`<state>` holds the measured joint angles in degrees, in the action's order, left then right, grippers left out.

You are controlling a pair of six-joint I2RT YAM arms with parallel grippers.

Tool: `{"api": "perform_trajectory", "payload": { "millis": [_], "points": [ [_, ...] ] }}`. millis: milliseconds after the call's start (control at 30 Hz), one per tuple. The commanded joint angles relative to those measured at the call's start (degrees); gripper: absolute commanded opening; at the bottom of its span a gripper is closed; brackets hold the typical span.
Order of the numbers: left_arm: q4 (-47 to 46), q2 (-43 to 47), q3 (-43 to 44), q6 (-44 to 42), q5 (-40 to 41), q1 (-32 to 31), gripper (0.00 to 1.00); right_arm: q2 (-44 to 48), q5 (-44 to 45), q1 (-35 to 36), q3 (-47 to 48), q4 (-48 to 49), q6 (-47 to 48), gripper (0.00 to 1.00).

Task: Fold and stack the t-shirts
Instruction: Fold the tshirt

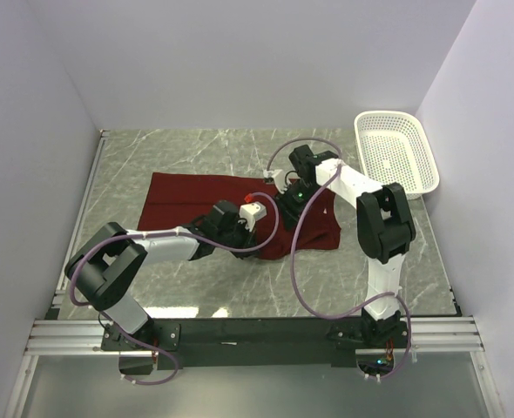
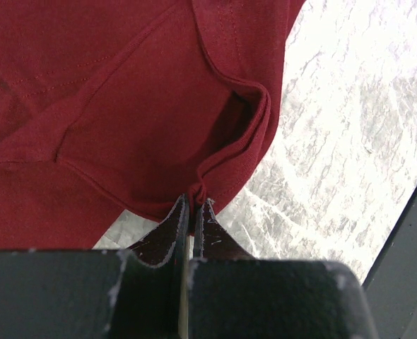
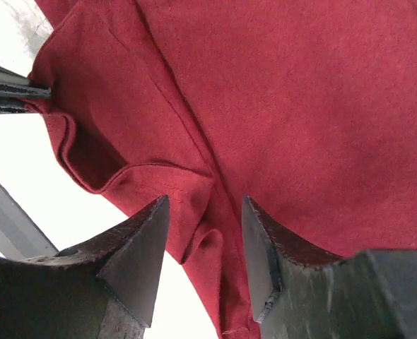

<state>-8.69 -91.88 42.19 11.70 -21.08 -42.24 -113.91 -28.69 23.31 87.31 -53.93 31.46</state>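
You had the t-shirt (image 1: 187, 198) lying across the middle of the worktop (image 1: 196, 287), somewhat nearer its far edge than its near one. Its left part lay flat and smooth. Towards its right end the cloth was doubled and rumpled, with a loose loop of hem showing.

Your left claw (image 2: 193, 206) was pressed together on a small pinch of that hem, at the shirt's near edge, with bare worktop just beyond it. Your right claw (image 3: 203, 205) was close beside it, spread, with one finger on either side of a raised ridge of cloth. It was gripping nothing.

The white basket (image 1: 395, 155) sat at the far right corner of the worktop, well apart from the shirt, with nothing in it.

I judged the fold to be under way. One edge was gathered, and a long straight fold already ran along the shirt, but no tidy rectangle had formed. The folding itself was mostly left to do, and so was the stacking. I could see only this one shirt.
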Motion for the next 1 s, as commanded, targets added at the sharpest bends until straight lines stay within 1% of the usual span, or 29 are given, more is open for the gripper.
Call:
{"api": "perform_trajectory", "payload": {
  "millis": [0,433,567,667,700,767,800,833,967],
  "points": [
    [-0.63,-0.85,2.36,-0.37,-0.28,-0.21,0.01,0.53,0.56,-0.02,-0.38,0.23,-1.23,0.53],
    [-0.89,-1.11,2.45,-0.10,-0.54,-0.21,0.01,-1.67,-1.11,0.33,-2.67,0.23,-0.70,0.53],
    [-0.80,-1.11,2.54,-0.10,-0.45,-0.21,0.01,-1.67,-2.16,0.59,-2.67,0.40,-0.26,0.51],
    [-0.72,-1.20,2.45,-0.10,-0.63,-0.21,0.01,-0.97,-2.86,0.95,-2.84,0.85,-0.09,0.46],
    [-0.72,-1.20,2.54,-0.10,-0.54,-0.21,0.01,-0.97,-3.04,1.03,-2.67,0.67,0.00,0.41],
    [-0.72,-1.29,2.45,-0.10,-0.54,-0.21,0.01,-1.14,-3.92,1.04,-2.32,-0.12,0.26,0.35],
    [-0.72,-1.20,2.45,-0.10,-0.54,-0.21,0.01,-1.32,-4.18,1.04,-2.32,-0.21,0.44,0.28],
    [-0.63,-1.11,2.54,-0.10,-0.54,-0.21,0.01,-1.40,-4.36,1.04,-2.14,-0.30,0.53,0.26],
    [-0.63,-1.02,2.37,-0.19,-0.45,-0.21,0.01,-1.06,-4.80,1.04,-1.97,-0.74,0.70,0.12]
  ]
}}
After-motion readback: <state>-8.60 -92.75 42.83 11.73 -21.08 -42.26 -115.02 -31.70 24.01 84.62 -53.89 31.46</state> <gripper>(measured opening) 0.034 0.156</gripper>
